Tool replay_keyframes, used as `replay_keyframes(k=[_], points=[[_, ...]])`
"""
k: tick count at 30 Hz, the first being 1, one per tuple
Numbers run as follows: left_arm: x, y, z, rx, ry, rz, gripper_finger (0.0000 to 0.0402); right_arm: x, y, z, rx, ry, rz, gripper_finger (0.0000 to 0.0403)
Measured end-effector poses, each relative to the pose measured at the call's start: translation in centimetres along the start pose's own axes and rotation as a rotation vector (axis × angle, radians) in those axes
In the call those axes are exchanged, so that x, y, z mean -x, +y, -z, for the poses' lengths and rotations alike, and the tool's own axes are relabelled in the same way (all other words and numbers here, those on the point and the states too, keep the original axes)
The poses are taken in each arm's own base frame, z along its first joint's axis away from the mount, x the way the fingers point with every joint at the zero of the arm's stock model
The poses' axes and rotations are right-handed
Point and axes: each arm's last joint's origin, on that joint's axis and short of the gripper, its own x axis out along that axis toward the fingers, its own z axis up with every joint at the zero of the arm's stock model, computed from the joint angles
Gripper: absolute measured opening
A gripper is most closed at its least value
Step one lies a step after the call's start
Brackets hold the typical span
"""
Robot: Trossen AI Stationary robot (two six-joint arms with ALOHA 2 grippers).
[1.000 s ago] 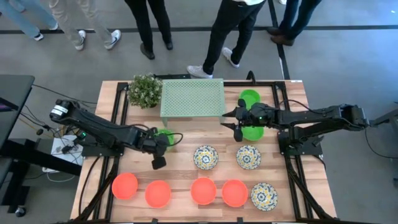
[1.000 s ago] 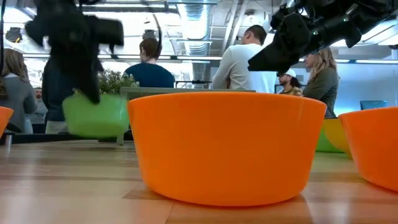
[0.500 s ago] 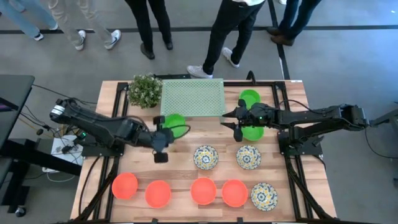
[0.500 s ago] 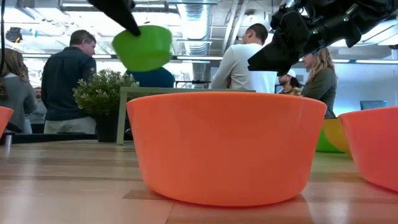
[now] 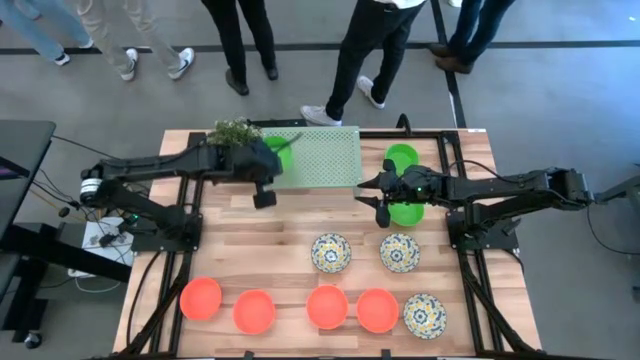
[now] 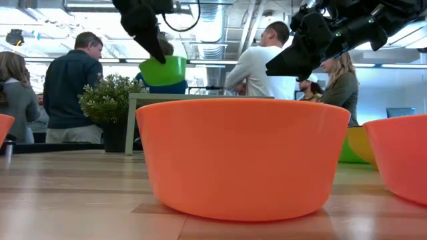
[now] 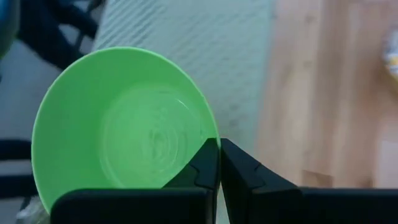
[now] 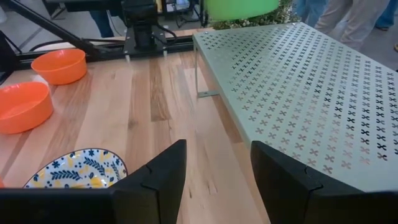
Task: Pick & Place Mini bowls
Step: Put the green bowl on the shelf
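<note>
My left gripper [image 5: 267, 168] is shut on a bright green mini bowl [image 5: 273, 152] and holds it in the air over the left end of the pale green perforated stand [image 5: 318, 155], beside the bushy plant [image 5: 230, 132]. In the low view this bowl [image 6: 163, 70] hangs above the stand top. My right gripper [image 5: 379, 203] is open and hovers by the stand's right end, next to two more green bowls [image 5: 402, 157] [image 5: 406, 212] on the table. Three patterned bowls [image 5: 330, 252] [image 5: 399, 252] [image 5: 424, 315] and several orange bowls [image 5: 327, 306] rest on the table. My left gripper pinches the green bowl's rim [image 7: 208, 134] on the side nearest the wrist, with one finger [image 7: 206, 165] inside the bowl and the other [image 7: 241, 174] outside. The fingers slant down from above. The bowl is lifted clear and hangs nearly upright below them.
The orange bowls form a row along the near edge, one [image 6: 243, 157] close before the low camera. The stand [image 8: 298, 81] reaches from the plant to the right gripper. Bare wood lies between the stand and the patterned bowls. People stand beyond the far edge.
My left gripper has carried the green bowl from just above the table, left of the middle, up and toward the far edge, to above the stand's left end. It has stayed shut on the bowl throughout.
</note>
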Motion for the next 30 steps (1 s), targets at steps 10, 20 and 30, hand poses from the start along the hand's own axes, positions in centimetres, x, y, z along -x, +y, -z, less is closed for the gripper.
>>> replay_keyframes(k=[10,20,30], points=[[-2.0,1.7,2.0,0.029,0.073,0.029,0.001,0.0,0.0,0.0,0.0,0.0,0.0,0.0169],[-2.1,1.7,1.6,0.036,0.028,0.043,0.0011,0.0,0.0,0.0,0.003,0.0,0.0,0.0171],[-3.2,1.1,2.5,0.029,0.047,0.046,0.0011,0.0,0.0,-0.1,0.003,-0.011,0.0,0.0172]])
